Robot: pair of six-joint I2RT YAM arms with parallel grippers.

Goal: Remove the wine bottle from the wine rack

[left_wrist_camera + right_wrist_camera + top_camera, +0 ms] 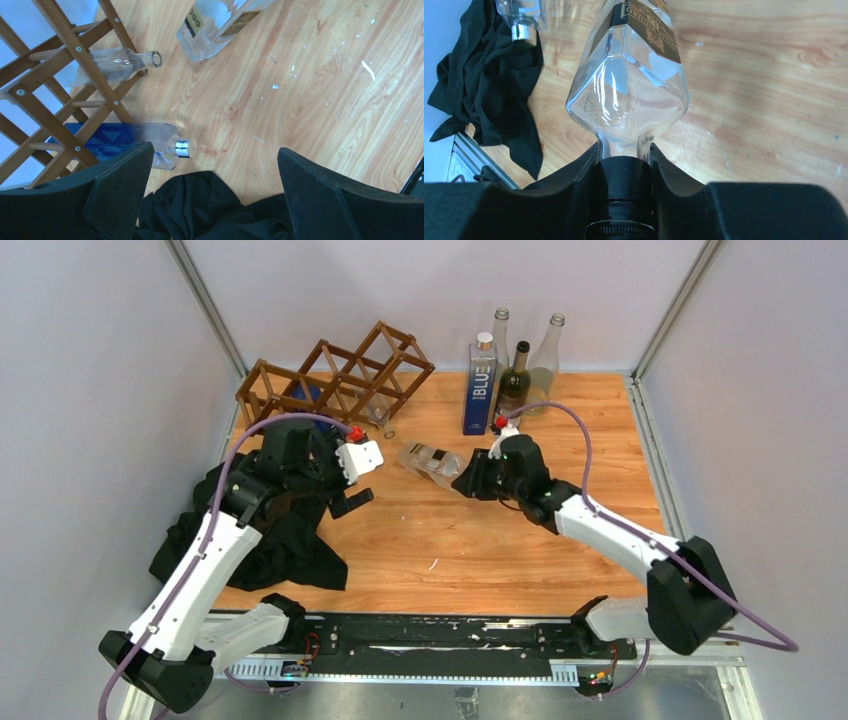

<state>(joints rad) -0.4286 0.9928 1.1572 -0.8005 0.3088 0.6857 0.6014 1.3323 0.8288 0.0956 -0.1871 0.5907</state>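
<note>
The dark brown lattice wine rack (340, 375) (75, 55) stands at the back left. A clear bottle (125, 62) and a blue bottle (107, 137) with a silver cap lie in its lower cells. A clear square wine bottle (432, 462) (629, 90) with a black cap lies level at mid-table, apart from the rack. My right gripper (470, 480) (624, 152) is shut on its neck. My left gripper (345, 475) (215, 155) hangs open over the black cloth, just in front of the blue bottle's cap, holding nothing.
A crumpled black cloth (270, 530) (200, 205) lies at the front left. A tall blue bottle (480, 385), a dark green bottle (515, 380) and two clear bottles (545, 350) stand at the back. Grey walls close in both sides.
</note>
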